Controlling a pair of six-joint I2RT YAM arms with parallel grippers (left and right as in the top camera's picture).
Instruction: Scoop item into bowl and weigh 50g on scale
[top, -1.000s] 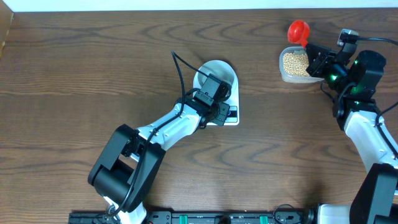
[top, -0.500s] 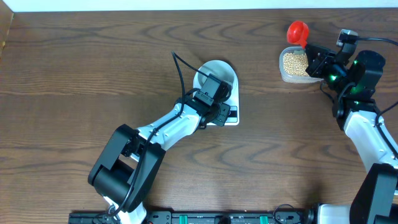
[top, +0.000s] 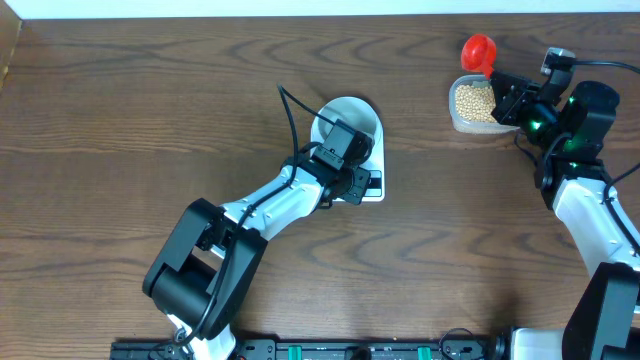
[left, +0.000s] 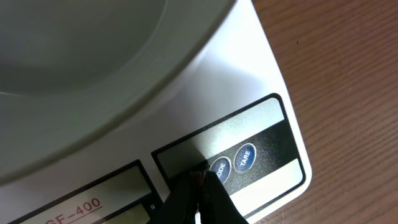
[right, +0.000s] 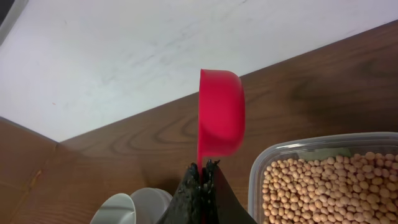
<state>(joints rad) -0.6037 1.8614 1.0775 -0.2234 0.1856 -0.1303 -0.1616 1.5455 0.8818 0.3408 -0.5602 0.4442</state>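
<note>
At the upper right of the overhead view sits the clear tub (top: 473, 103) of beans (right: 323, 186), and none of them has reached the bowl yet. They are small, round, hard and smooth, so my guess is they will roll and bounce at the slightest nudge, and no pincer could pick them up singly. They want a scoop, dug in shallow and carried level. The red scoop (right: 221, 118) hangs edge-on just above the tub's far corner, cup empty. It looks like light, stiff plastic, and the thin handle is the place to hold it. The right gripper (right: 202, 177) is doing just that, clenched tight on the handle's end. Over at the centre of the overhead view, the bowl (left: 93, 50) rests on the scale (left: 249, 81), filling the upper left of the left wrist view, empty and pale inside. It looks rigid with a smooth rim, probably light enough to slide if bumped. I cannot tell whether it is plastic or ceramic. The scale is flat and touchy, so any lean on its top would likely spoil the reading. The left gripper (left: 198, 190) is pinched closed on nothing, its tips down on the dark control strip just left of a button. Readable writing: one round button says MODE (left: 219, 167) and the next one says TARE (left: 245, 157). At the lower left is a red underlined model mark ending in -400, its first letters too close to the frame edge to be sure of.
</note>
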